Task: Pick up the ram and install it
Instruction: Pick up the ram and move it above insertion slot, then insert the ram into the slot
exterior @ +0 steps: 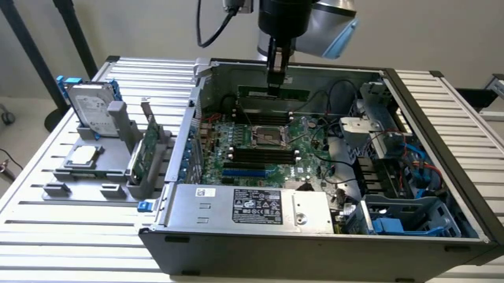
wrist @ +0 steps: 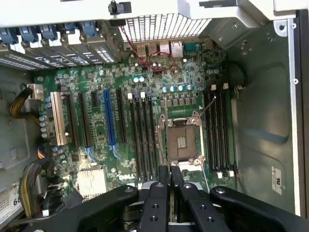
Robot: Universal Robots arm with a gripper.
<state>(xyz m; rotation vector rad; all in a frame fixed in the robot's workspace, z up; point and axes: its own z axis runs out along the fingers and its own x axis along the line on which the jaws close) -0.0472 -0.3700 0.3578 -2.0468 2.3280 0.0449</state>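
Grey plastic rack (exterior: 102, 177) on the slatted metal bench (exterior: 47, 236) carries a wide green expansion card (exterior: 141, 154). Near the exterior view's middle, over the open dark metal computer case (exterior: 315, 253), my hand (exterior: 275, 82) is clamped narrow on the long, thin, dark green ram stick (exterior: 295, 93), gripped mid-length. I judge it light, stiff and fragile, best held by its edges. Print on the white power-supply label (exterior: 261, 207) is unreadable.

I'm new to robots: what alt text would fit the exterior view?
A robot arm's claw holds the thin green ram above the motherboard inside an open computer case. A grey holder of spare parts stands at the exterior view's left.
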